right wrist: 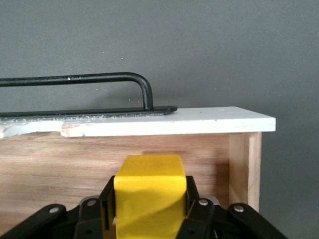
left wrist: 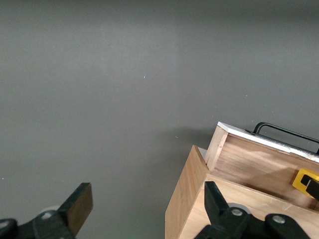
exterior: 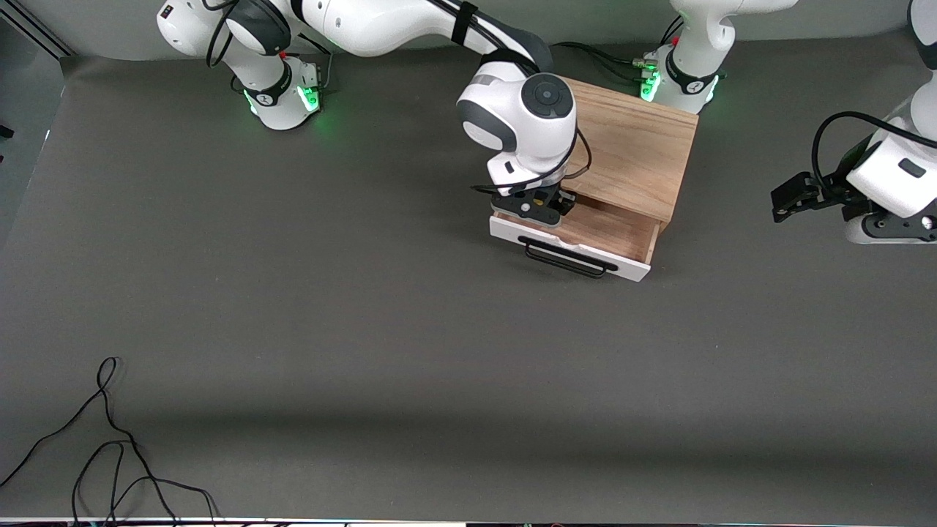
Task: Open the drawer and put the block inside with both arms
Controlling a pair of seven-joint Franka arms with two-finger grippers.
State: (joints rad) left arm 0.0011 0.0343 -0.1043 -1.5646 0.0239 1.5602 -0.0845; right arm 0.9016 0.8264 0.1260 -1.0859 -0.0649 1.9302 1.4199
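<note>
- A dark grey table (exterior: 366,329) fills the scene, with a loose black cable (exterior: 110,454) lying at the edge nearest the front camera, toward the right arm's end.
- A light wooden box (exterior: 629,146) sits just in front of the left arm's base (exterior: 677,80).
- The drawer (exterior: 585,238) stands pulled out of the box toward the front camera, its black wire handle (exterior: 564,256) on the white front.
- The right gripper (exterior: 538,208) hangs over the open drawer, opening to release the block (right wrist: 149,191), which sits between its fingers above the wood interior.
- The left gripper (exterior: 794,197) waits spread wide and empty, beside the box toward the left arm's end of the table.
</note>
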